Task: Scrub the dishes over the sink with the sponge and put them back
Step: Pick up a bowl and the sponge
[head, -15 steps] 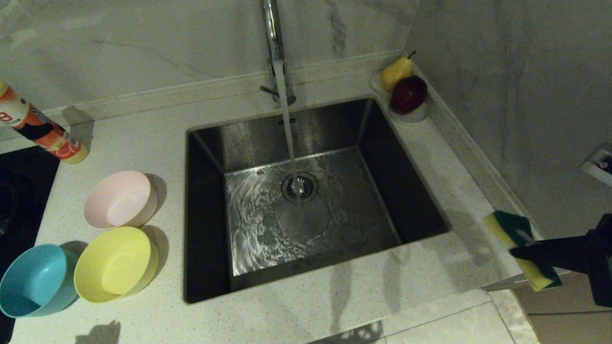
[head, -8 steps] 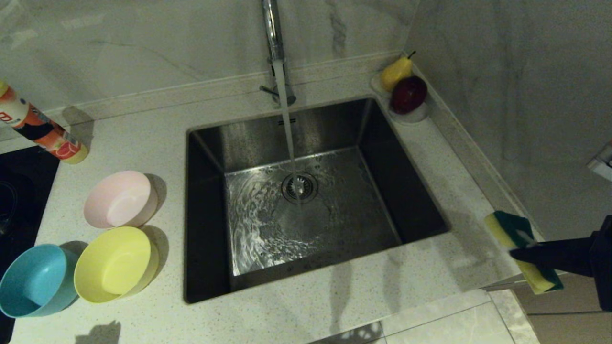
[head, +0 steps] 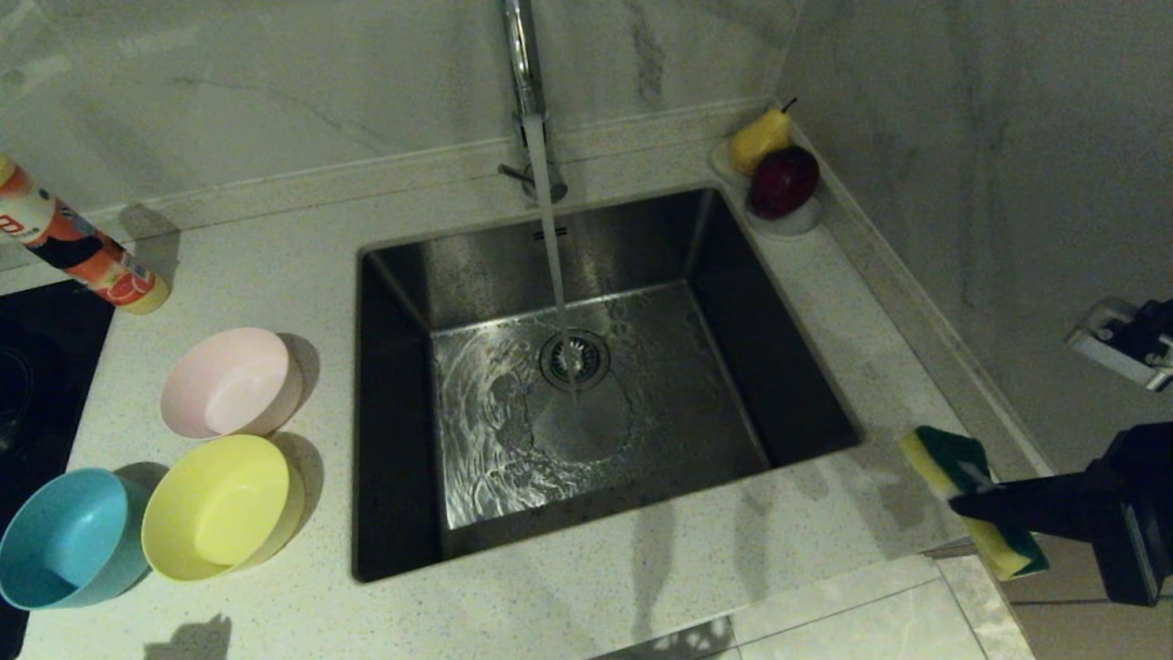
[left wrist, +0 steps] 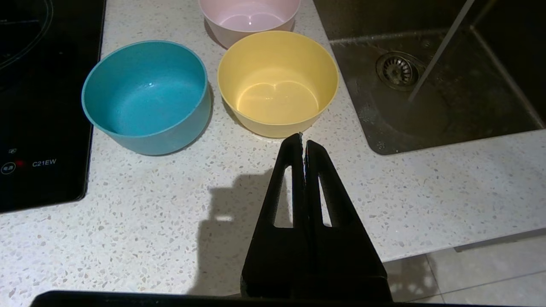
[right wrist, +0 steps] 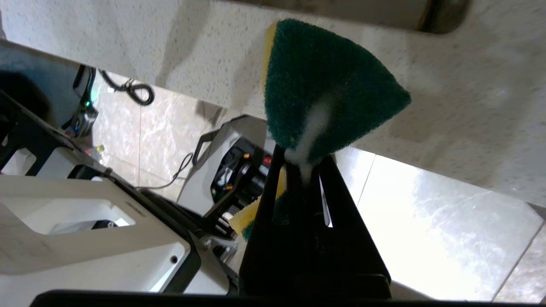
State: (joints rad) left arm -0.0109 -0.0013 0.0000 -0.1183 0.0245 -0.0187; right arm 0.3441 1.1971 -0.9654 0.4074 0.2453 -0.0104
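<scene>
Head view: sink [head: 403, 385] set in the speckled counter [head: 275, 257], tap [head: 524, 73] running onto the drain strainer [head: 575, 358]. Three bowls on the counter left of the sink: pink bowl [head: 229, 383] farthest back, yellow bowl [head: 222, 507] nearer, blue bowl [head: 69, 539] at the yellow one's left. Orange bottle [head: 78, 246] at far left; pear [head: 759, 139] and dark red fruit [head: 783, 181] in a white dish [head: 799, 220] at the back right corner. Right gripper [head: 962, 504] at the counter's front right corner, clamped on the sponge [head: 953, 463] (green face up, yellow foam at the edges), held above the counter edge, close to the sink but not yet over it. Left arm not seen here.

Left wrist view: left gripper [left wrist: 303, 138] with fingers pressed together, holding nothing, just short of the yellow bowl; all three bowls upright and empty. A black cooktop [left wrist: 38, 106] borders the counter.

Right wrist view: fingers pinch the sponge at mid-length; its green face bulges beyond the tips. Floor tiles [right wrist: 426, 221] and the robot's base [right wrist: 85, 238] show below.
</scene>
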